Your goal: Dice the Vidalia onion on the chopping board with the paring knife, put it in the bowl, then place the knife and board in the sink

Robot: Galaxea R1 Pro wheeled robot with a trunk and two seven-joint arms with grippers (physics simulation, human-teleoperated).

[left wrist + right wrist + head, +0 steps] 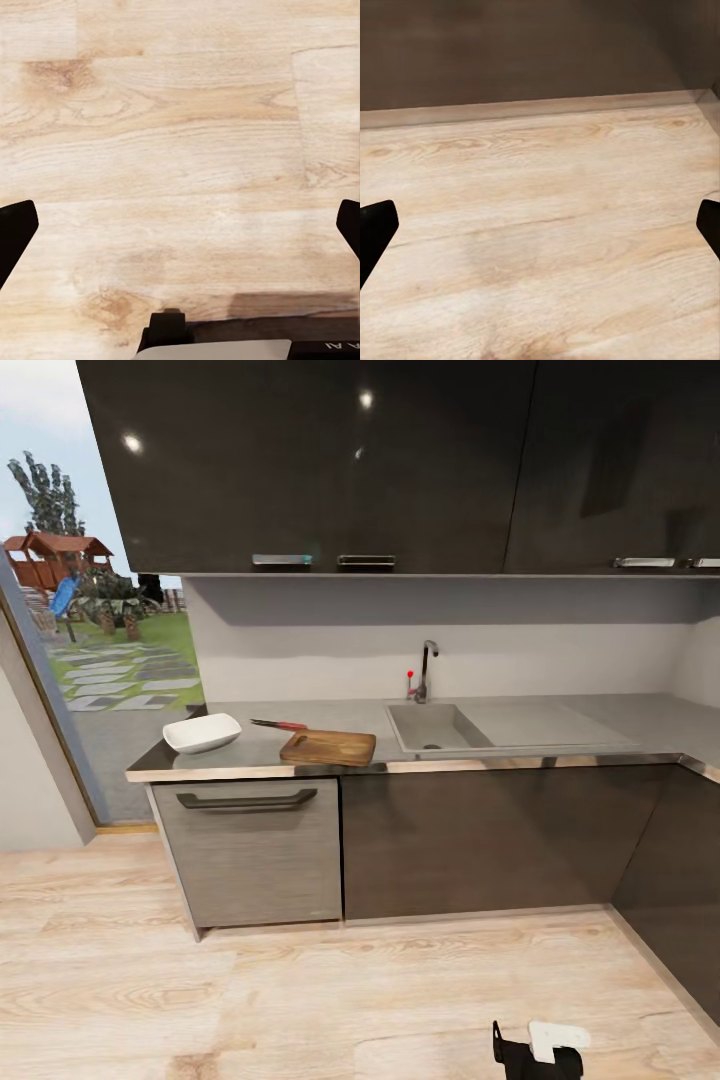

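Hanging over the wooden floor (pixel 180 150), left fingers (pixel 15 232) wide, right fingers (pixel 375 232) wide, both empty

Dark cabinets (pixel 470 840), light wood floor (pixel 300 1000)

Dark cabinets (pixel 470 840) — pale wood floor (pixel 300 1000).

left hand (pixel 180 225): fingers spread wide, pointing down | right hand (pixel 540 225): fingers spread wide
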